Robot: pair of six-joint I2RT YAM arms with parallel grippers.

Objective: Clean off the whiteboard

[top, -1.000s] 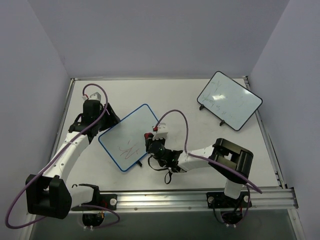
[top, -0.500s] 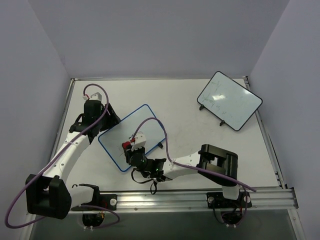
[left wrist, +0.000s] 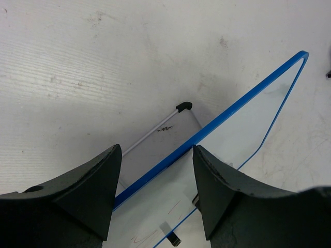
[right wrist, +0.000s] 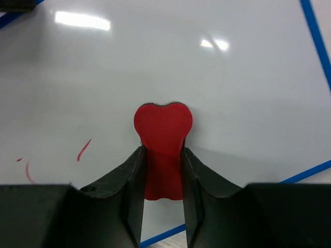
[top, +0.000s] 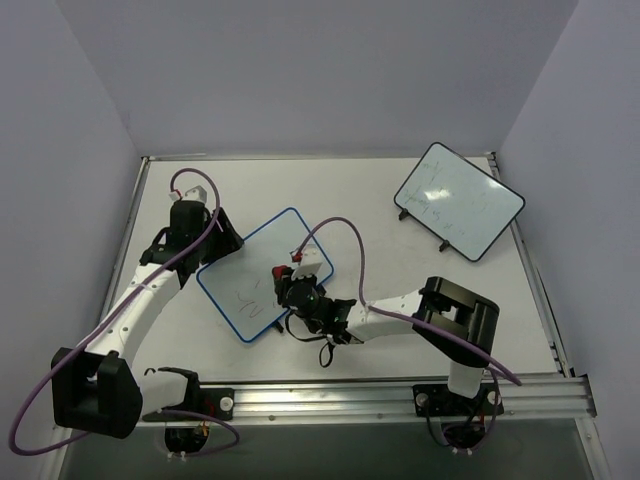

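Observation:
The whiteboard [top: 247,265], white with a thin blue frame, stands tilted at the table's middle left, with faint red scribbles [top: 251,299] on its lower half. My right gripper [top: 286,287] is shut on a red eraser [top: 279,272] and presses it on the board's face. In the right wrist view the eraser [right wrist: 163,126] sticks out between the fingers of my right gripper [right wrist: 161,152], with small red marks [right wrist: 84,150] to its left. My left gripper [top: 216,241] is open at the board's upper left edge. In the left wrist view the blue edge [left wrist: 227,113] runs between the spread fingers.
A black-framed whiteboard [top: 458,200] with faint marks stands at the back right. A grey panel with a black corner cap [left wrist: 182,106] shows behind the blue board's edge. The table's metal rail [top: 400,398] runs along the near edge.
My right gripper swept the eraser down-left across the board, then back up-right to the board's middle. The red scribbles look fainter than a second ago. The left arm barely moved.

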